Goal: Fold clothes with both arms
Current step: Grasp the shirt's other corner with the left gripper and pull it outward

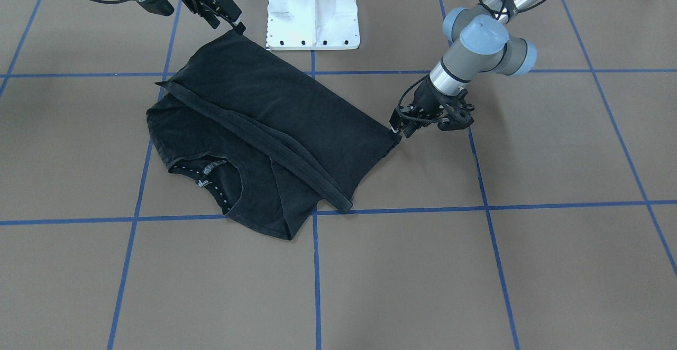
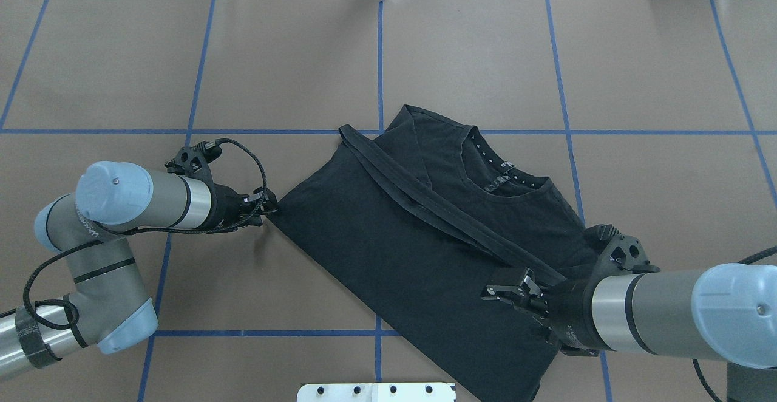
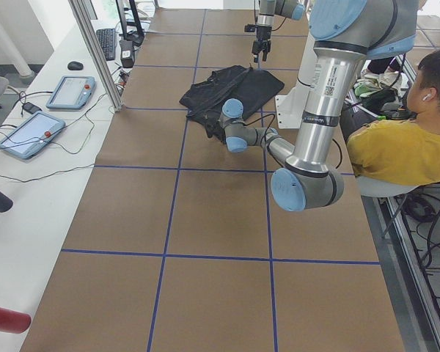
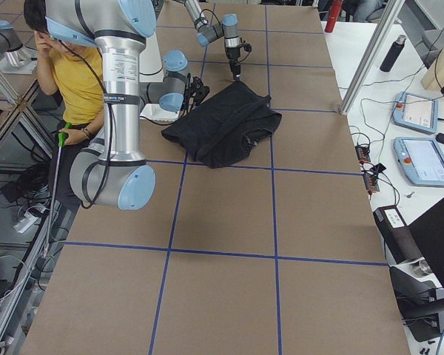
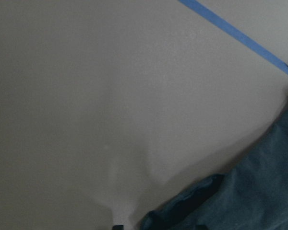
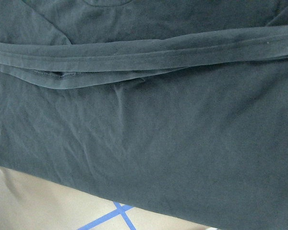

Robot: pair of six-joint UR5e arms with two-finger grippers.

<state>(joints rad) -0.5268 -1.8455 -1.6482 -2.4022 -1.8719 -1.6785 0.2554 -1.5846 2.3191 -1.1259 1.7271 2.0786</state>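
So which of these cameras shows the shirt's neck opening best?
The overhead exterior view: on the T-shirt, the collar lies unobstructed, its whole curve visible. The front-facing view shows it nearly as well. The side views make it tiny; the wrist cameras show no clear collar.

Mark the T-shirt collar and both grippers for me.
T-shirt collar (image 2: 507, 168): overhead view, on the label inside the neckline.
left gripper (image 1: 398, 129): front-facing view, between the fingertips.
right gripper (image 1: 238, 25): front-facing view, between the fingertips.
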